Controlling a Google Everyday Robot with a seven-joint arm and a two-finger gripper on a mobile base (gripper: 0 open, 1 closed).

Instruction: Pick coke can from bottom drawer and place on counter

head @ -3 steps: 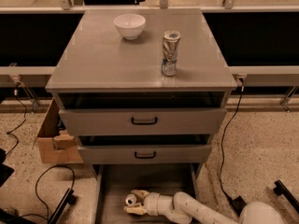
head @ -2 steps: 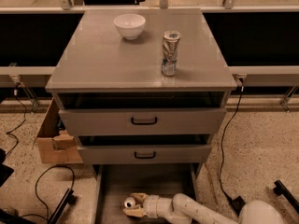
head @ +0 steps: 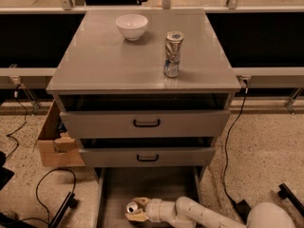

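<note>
Status: pick phase, grasp apparently made, no lift yet.

- Bottom drawer [head: 142,184] is pulled open. The arm reaches in from the lower right, and the gripper [head: 136,211] is low inside it, near the front left of the floor.
- Coke can [head: 132,207] is in the drawer between the tan fingers [head: 136,217]. The jaws look clenched on its body, one finger on either side. I judge this a grasp, though the contact itself is partly hidden.
- Counter [head: 104,65] carries a white bowl [head: 131,26] at the back and a silver-and-blue dented can [head: 173,53] standing right of centre. No coke can is up there.
- The two upper drawers [head: 146,123] are slightly ajar.

Done, by my reading: reach and closing on the can. Left: raise it out of the drawer, clear the two drawer fronts above, carry it to the counter and set it down away from the bowl and the dented can.

Orientation: the can's silver top shows as a near-full circle facing the camera. Its long axis therefore runs roughly horizontal, pointing toward the front of the drawer. The exact tilt cannot be told.
</note>
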